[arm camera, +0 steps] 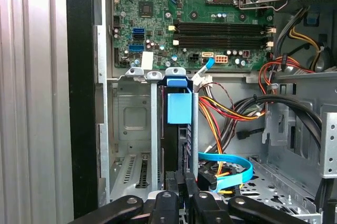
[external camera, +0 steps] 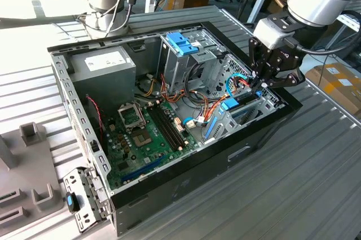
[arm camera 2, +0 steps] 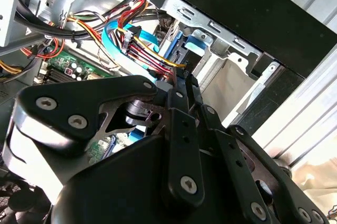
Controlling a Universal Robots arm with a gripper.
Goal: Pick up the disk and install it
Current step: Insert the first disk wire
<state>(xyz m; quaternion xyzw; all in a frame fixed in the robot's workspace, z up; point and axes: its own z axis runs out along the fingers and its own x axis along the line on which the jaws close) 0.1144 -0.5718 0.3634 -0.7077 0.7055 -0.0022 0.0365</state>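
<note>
The disk (external camera: 232, 105) stands on edge in the drive bay at the corner of the open computer case (external camera: 186, 181), on the exterior view's right. Its light-blue rail and dark body (arm camera: 179, 108) sit between the bay's metal walls in the first wrist view. My gripper (external camera: 256, 85) reaches down into that corner from the exterior view's right. Its dark fingers (arm camera: 171, 184) are drawn close together on the disk's near end. In the second wrist view the gripper (arm camera 2: 184, 79) has its tips right at the blue rail (arm camera 2: 179, 50).
Red, yellow and blue cables (arm camera: 226, 171) run beside the bay. A broad blue handle on a grey cage (external camera: 181, 43) stands at the back of the case. The green motherboard (external camera: 144, 133) lies in the middle. A grey fixture (external camera: 28, 183) sits at the exterior view's left.
</note>
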